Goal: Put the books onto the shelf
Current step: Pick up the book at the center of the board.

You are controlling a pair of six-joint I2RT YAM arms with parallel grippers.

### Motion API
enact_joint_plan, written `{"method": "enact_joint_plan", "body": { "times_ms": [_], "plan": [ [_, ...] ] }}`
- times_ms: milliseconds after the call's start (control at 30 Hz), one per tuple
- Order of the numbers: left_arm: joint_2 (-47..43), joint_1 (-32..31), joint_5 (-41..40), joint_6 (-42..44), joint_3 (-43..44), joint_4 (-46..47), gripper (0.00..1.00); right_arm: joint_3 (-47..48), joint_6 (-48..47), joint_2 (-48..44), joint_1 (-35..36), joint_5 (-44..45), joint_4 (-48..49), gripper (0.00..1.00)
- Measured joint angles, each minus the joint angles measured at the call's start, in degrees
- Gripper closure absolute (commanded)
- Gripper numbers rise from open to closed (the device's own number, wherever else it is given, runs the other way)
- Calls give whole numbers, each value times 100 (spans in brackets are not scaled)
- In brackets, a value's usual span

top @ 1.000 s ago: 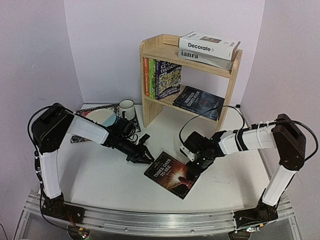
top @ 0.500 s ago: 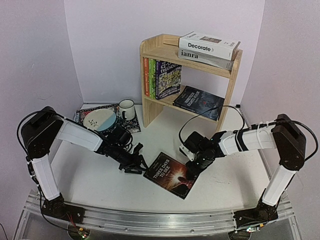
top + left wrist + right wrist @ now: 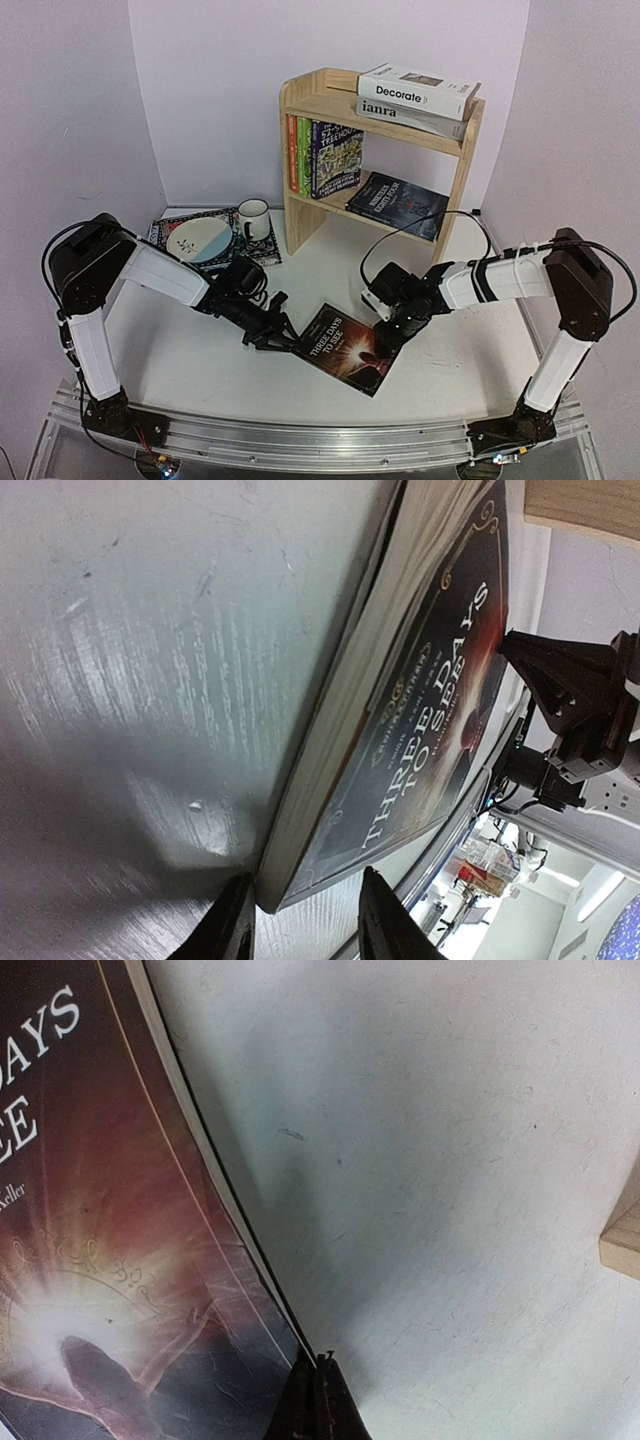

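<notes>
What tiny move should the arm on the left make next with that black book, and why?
Probably close the left fingers on the Three Days to See book. Its corner sits between them, not yet pinched, while the shut right fingers press at its opposite edge. It lies on the table, off the shelf.

Pale lilac walls (image 3: 200,80) meet in a corner behind a scuffed white table (image 3: 195,362), evenly lit.

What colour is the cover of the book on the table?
Black paperback book, red-orange glow, white lettering; best in right wrist view.
</notes>
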Motion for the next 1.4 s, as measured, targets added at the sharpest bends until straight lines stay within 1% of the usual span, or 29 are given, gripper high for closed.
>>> {"method": "enact_joint_plan", "body": {
  "times_ms": [167,267,400,467,567,667,833,1033,1233,1400],
  "plan": [
    [7,44,96,-218,-113,184,77,-60,15,-38,-10,30,62,100],
    [-39,116,199,-362,-219,385,78,-72,20,-44,-12,43,71,100],
    [-226,200,421,-640,-371,771,76,-72,26,-44,-13,73,64,100],
    [-314,224,561,-816,-422,1063,71,-72,31,-44,-23,106,60,100],
    [-378,230,758,-1065,-505,1589,60,-72,39,-44,-25,115,70,100],
    [-401,230,904,-1351,-636,2094,58,-72,41,-44,-25,115,73,100],
    [-395,230,1083,-1807,-816,2816,57,-72,44,-44,-25,114,80,100],
    [-262,230,1189,-2165,-850,3503,58,-72,85,-45,-25,91,117,100],
    [-103,230,1184,-2381,-850,3941,57,-198,265,-114,-27,-224,426,100],
    [112,195,1137,-2403,-848,4199,59,-308,501,-132,-21,-527,747,100]
  ]
}}
